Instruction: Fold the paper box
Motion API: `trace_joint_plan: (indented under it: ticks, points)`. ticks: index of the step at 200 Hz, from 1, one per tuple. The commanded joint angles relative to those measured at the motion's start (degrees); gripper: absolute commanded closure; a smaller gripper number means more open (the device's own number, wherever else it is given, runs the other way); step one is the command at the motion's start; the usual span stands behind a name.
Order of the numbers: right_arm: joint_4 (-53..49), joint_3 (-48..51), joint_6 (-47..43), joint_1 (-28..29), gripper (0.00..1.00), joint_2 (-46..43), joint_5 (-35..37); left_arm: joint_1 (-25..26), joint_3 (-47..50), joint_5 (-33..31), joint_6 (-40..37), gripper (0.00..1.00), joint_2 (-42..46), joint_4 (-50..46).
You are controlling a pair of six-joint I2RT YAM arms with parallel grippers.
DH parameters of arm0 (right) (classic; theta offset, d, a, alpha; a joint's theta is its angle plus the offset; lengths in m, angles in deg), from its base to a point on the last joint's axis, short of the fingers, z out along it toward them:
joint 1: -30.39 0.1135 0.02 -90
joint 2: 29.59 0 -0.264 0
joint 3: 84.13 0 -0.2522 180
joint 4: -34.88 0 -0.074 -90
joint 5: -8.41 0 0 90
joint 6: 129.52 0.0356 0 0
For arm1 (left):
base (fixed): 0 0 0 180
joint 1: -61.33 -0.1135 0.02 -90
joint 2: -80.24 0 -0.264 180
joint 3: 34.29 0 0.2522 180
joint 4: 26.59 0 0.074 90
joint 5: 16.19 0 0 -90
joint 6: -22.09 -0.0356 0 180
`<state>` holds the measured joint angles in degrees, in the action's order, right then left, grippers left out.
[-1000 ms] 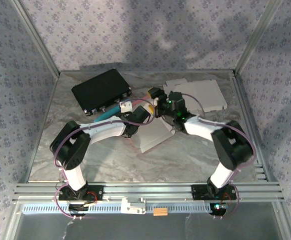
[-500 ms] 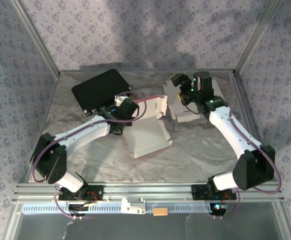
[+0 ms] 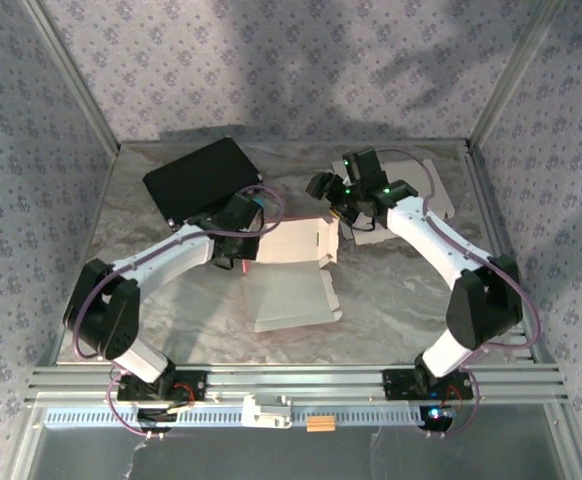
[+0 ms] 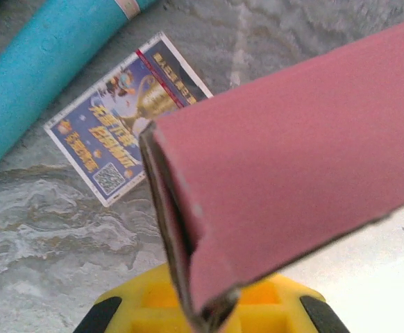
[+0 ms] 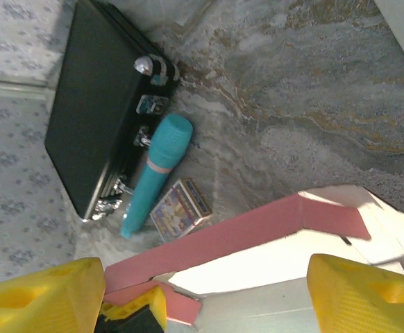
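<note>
The paper box (image 3: 291,285) lies half-formed in the middle of the table, white inside and pink outside. My left gripper (image 3: 249,240) is shut on its far left wall. The left wrist view shows that pink wall (image 4: 292,139) pinched edge-on in the yellow jaws of the left gripper (image 4: 205,312). My right gripper (image 3: 323,190) hovers at the box's far right corner. In the right wrist view the right gripper (image 5: 202,305) is open, its yellow fingers (image 5: 365,291) wide on either side of the box's pink far wall (image 5: 257,232) without touching it.
A black case (image 3: 196,178) lies at the back left. Beside it are a teal tube (image 5: 157,173) and a small printed box (image 5: 180,207). Flat white cardboard blanks (image 3: 416,195) lie at the back right. Metal frame posts and patterned walls close in the table.
The right gripper swung out to the back right, then came back left over the box's far corner, its jaws narrowing slightly. The left gripper kept its hold while the box shifted and turned.
</note>
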<state>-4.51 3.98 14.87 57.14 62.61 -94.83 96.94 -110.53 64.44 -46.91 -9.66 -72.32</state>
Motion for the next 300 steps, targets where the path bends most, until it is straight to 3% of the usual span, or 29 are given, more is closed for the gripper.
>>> trace_joint_plan:
  ticks: [1, 72, 134, 208, 255, 277, 300]
  points:
    - [-2.9, -2.3, -4.8, 0.1, 0.22, 1.8, 1.5, -0.4, -2.2, 1.6, -1.1, 1.00, -1.0, -2.7]
    - [-5.5, -1.7, -6.8, 2.0, 0.23, 5.5, 1.8, -0.4, -3.2, 0.9, -0.2, 1.00, -2.4, -3.2]
    - [-1.2, 1.5, -9.1, 1.5, 0.23, 6.6, 0.6, -0.4, -3.0, 1.2, -0.2, 1.00, -2.5, -3.0]
    - [0.9, 2.7, -5.3, 4.2, 0.24, 4.9, -2.5, -0.4, -2.9, 1.0, 0.1, 1.00, -3.2, -2.5]
    - [0.4, 8.3, -9.9, 1.1, 0.24, -4.4, 0.8, -2.2, -2.3, 5.8, -0.8, 1.00, -3.4, -1.9]
    - [5.1, 15.9, -13.7, -2.6, 0.24, -12.1, -3.2, -3.0, -2.8, 8.4, -2.4, 1.00, -4.2, -3.0]
    - [2.0, 20.1, -17.6, -7.6, 0.27, -16.2, -6.9, -2.9, -4.5, 7.9, -3.5, 1.00, -6.2, -6.0]
